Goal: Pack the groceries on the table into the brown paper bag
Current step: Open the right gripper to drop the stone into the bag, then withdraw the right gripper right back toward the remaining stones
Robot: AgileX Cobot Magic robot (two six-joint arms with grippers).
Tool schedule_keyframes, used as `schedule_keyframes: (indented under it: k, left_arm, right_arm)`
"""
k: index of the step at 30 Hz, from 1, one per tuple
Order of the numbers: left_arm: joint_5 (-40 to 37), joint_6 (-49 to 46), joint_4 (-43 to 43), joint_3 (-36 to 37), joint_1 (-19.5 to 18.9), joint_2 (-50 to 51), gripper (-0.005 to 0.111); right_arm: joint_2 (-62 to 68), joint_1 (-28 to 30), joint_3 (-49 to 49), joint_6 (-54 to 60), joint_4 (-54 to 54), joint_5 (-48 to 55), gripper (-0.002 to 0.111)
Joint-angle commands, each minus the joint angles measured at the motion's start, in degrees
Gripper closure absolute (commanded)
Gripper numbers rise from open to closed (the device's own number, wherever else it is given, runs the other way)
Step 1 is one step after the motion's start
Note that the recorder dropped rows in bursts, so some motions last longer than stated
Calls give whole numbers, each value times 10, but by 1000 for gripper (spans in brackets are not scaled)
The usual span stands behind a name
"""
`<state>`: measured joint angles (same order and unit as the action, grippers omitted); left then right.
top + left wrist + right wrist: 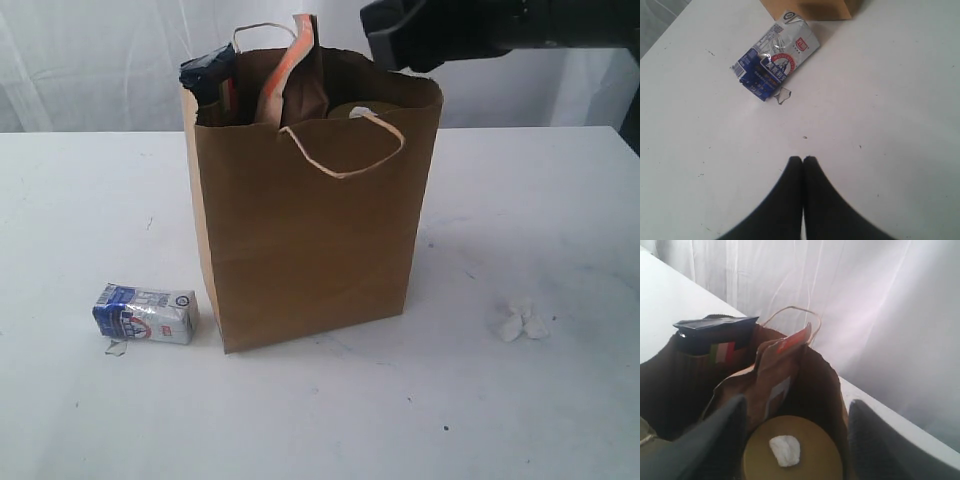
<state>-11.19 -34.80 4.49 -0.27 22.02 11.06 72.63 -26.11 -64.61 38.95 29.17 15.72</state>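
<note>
the brown paper bag (300, 250) stands central on the tabletop (500, 420), holding the long pasta packet (710, 337), brown pouch (777, 375) and gold-lidded clear jar (792, 450). the small blue-white carton (146, 313) lies beside it toward the left edge. left jaws together; right jaws apart over the jar.

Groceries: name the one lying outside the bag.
The blue-white carton, on its side on the table beside the paper bag; the packet, pouch and jar sit inside.

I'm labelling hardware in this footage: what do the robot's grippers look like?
Both are matte black, with no markings or cables visible. The left gripper has two smooth fingers tapering to rounded tips. The right gripper has broader, slab-like fingers; its arm is a dark bar with a blocky end.
</note>
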Motion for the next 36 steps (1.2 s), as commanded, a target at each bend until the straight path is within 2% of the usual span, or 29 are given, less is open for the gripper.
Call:
schedule_keyframes:
  k: [1,6,12,19,24,30,36]
  left_arm:
    - [1,3,2,3,-1,-4,107]
    - [1,3,2,3,-1,-4,107]
    - [1,3,2,3,-1,-4,107]
    - [1,3,2,3,-1,-4,107]
    - [1,3,2,3,-1,-4,107]
    - [1,3,2,3,-1,-4,107]
    - [1,3,2,3,-1,-4,107]
  right_arm:
    - [-43,16,31,-21,-46,9,57]
    - [-99,17,70,-30,-113,9,57]
    - [-149,57,81,-120,-192,54,57]
    - [-195,123,81,-308,-362,189,57]
    - [-215,142,81,-411,-473,291,57]
    - [-208,142,87,-440,-453,447,58]
    - [-177,142,145,-420,-403,437,58]
